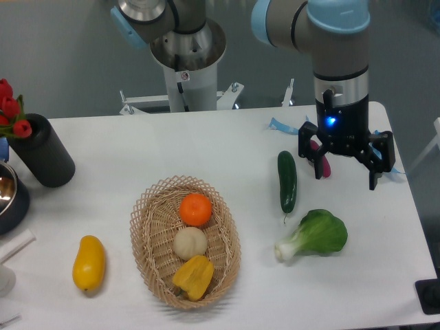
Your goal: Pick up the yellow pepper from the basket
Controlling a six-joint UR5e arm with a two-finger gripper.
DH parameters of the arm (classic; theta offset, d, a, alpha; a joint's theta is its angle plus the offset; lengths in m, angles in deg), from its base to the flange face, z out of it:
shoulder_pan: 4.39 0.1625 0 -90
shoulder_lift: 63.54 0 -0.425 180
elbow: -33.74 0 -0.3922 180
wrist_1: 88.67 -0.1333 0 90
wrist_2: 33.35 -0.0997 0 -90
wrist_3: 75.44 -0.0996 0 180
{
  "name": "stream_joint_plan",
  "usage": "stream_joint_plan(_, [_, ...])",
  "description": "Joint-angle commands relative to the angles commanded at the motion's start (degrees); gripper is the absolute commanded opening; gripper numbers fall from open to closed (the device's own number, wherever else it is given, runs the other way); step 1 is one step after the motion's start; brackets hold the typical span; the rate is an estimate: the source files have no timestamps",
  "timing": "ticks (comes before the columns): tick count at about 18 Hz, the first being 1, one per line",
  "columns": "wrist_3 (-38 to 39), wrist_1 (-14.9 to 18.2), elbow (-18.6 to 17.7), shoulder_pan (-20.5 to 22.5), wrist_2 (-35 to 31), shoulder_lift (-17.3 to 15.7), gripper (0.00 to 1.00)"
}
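The yellow pepper [193, 276] lies at the near end of the tan wicker basket [147, 241], lobed and glossy. Behind it in the basket are a pale round fruit [189, 242] and an orange [196, 209]. My gripper [345, 175] hangs over the right part of the table, far to the right of the basket, above the bok choy. Its two black fingers stand wide apart and hold nothing. A magenta object [322, 161] lies on the table just behind the left finger.
A cucumber [287, 181] lies between the basket and the gripper. A bok choy [316, 236] is right of the basket. A smooth elongated yellow fruit [89, 262] lies left of the basket. A black cylinder vase [45, 152] with red flowers and a dark bowl [8, 196] stand at the left edge.
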Motion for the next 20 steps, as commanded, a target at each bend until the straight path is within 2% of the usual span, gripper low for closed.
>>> stream_joint_plan(8, [0.3,-0.1,-0.3,-0.2,0.0,0.0,1.0])
stream_joint_plan(13, [0.6,-1.1,-1.9,-0.2,0.1,-0.1,1.0])
stream_joint_plan(20, [10.6,-1.8,-2.1,-0.7,0.1,0.2,1.0])
